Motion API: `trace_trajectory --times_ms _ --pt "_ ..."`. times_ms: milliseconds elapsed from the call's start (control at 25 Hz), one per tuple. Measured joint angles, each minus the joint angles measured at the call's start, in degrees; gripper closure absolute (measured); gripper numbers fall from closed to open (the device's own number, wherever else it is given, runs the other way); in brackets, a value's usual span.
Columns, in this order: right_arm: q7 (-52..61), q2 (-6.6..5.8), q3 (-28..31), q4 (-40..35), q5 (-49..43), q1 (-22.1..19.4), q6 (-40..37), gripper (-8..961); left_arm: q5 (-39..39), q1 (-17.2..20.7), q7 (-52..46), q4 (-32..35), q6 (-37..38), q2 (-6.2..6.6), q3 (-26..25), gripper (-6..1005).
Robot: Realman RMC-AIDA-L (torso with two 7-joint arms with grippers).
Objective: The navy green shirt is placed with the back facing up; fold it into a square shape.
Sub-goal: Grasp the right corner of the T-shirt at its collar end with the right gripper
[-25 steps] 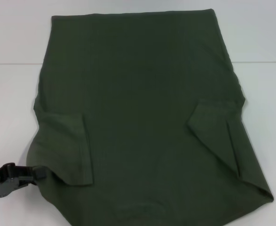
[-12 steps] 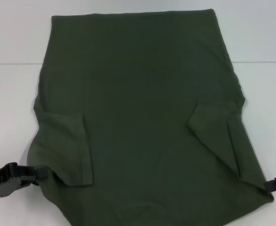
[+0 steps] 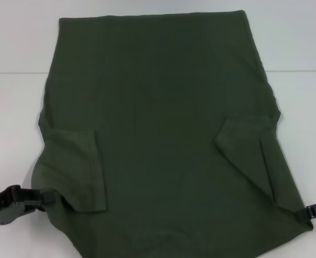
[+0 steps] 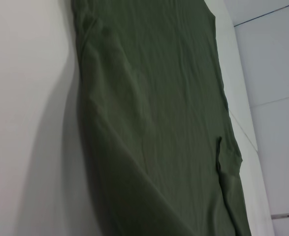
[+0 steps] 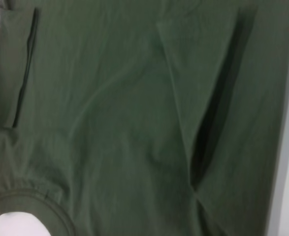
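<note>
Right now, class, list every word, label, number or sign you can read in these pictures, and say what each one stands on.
There are none to read.
The navy green shirt shows only plain cloth, in the head view and in both wrist views.
The white table carries no marks.
The left gripper and the right gripper, at the shirt's near corners, show no readable label.

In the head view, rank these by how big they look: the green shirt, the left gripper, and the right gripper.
1. The navy green shirt, filling most of the picture.
2. The left gripper, at the shirt's near left edge.
3. The right gripper, at the shirt's near right corner.
Both grippers are cut off by the frame edge, so their order is unsure.
</note>
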Motion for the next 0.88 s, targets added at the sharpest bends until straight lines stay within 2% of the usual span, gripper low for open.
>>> trace_trajectory --times_ms 880 --pt "-0.37 2.72 -2.24 0.27 -1.52 1.88 1.15 129 -0.03 -0.13 -0.07 0.01 -0.1 0.0 -0.1 957"
